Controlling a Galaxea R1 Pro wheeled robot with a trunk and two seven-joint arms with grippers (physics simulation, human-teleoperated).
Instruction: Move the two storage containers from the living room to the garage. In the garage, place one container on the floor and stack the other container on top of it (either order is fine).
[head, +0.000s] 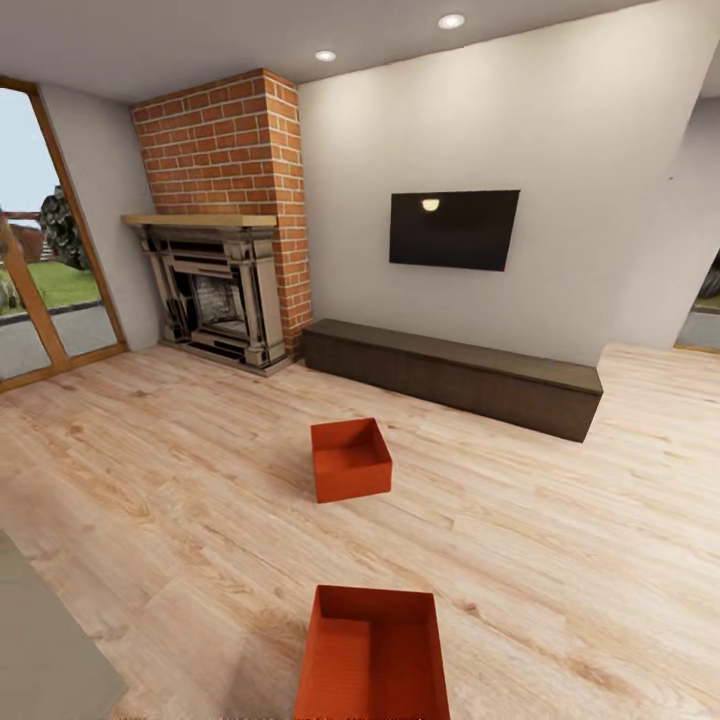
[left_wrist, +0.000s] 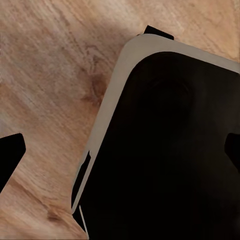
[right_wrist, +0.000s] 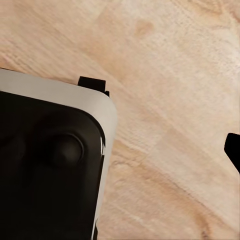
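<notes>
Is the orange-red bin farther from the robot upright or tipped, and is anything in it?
Upright and empty: the farther orange-red rectangular bin sits flat on the light wood plank floor, opening upward, its bare bottom visible inside.

Our left gripper (left_wrist: 120, 156) hangs pointing down, jaws spread wide. One dark fingertip (left_wrist: 10, 155) sits at one edge of the left wrist view and the other at the opposite edge, with nothing between them. Below it lies the rounded corner of our base (left_wrist: 165, 150), black with a grey rim. Our right gripper (right_wrist: 120, 152) also points down beside the base (right_wrist: 45, 165). One fingertip (right_wrist: 234, 150) shows at the frame's edge, so its jaws look spread too.
</notes>
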